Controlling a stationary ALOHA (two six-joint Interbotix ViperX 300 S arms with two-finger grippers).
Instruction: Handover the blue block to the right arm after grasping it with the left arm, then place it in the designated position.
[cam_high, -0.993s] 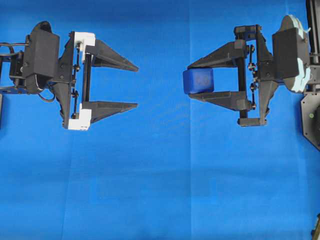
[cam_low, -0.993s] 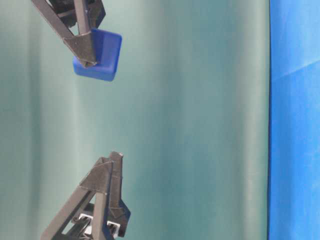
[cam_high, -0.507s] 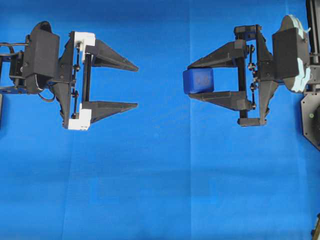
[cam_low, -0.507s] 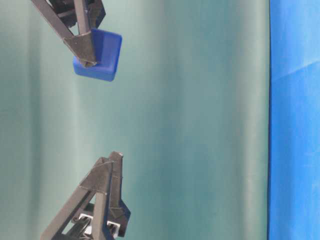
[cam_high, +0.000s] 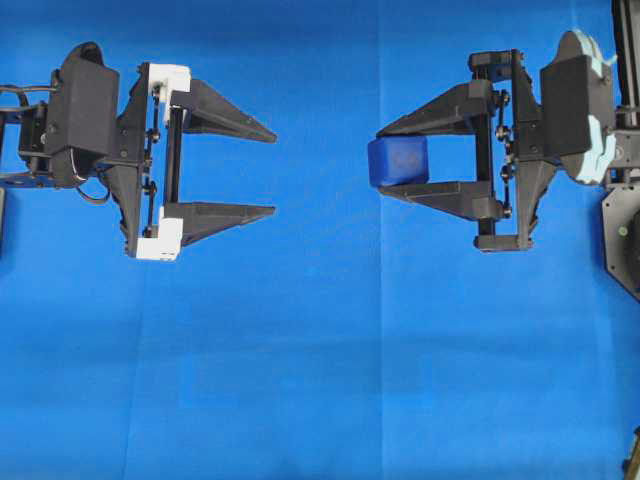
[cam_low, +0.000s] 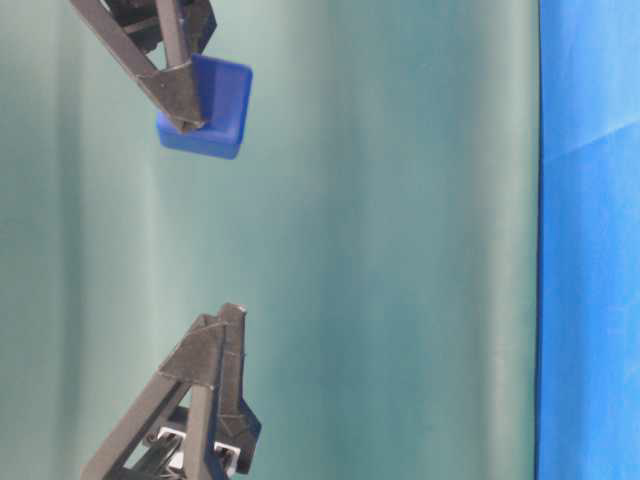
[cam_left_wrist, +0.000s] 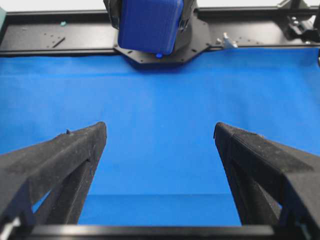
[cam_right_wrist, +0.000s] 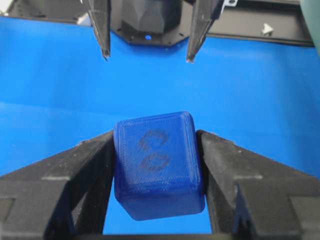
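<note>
Blue block (cam_high: 397, 161), a small dark cube with rounded edges, sits pinched between the two pointed black fingers of the right hand (cam_high: 385, 161) at the upper right of the overhead frame, held in the air above the bright blue cloth (cam_high: 320, 380) that covers the worktop. In the right wrist view the block (cam_right_wrist: 158, 163) fills the gap between the fingers, its two side faces pressed flat against the pads and a faint embossed figure showing on the face turned up to the camera. The table-level view shows the block (cam_low: 210, 107) gripped near the fingertips, with much of its body hanging clear beyond them.

Across the frame at the upper left, the left hand (cam_high: 274, 171), marked by its white brackets, stands wide and holds nothing, well apart from the block.

By its look the block is hard moulded plastic: light, stiff and unlikely to deform or break. Its smooth faces and rounded edges could let it slip or twist in a shallow tip grip, so the flat opposing sides seem the right place to hold, squarely and deeper than the corners. Release onto the cloth should be low, since a cube this light may tumble.
</note>
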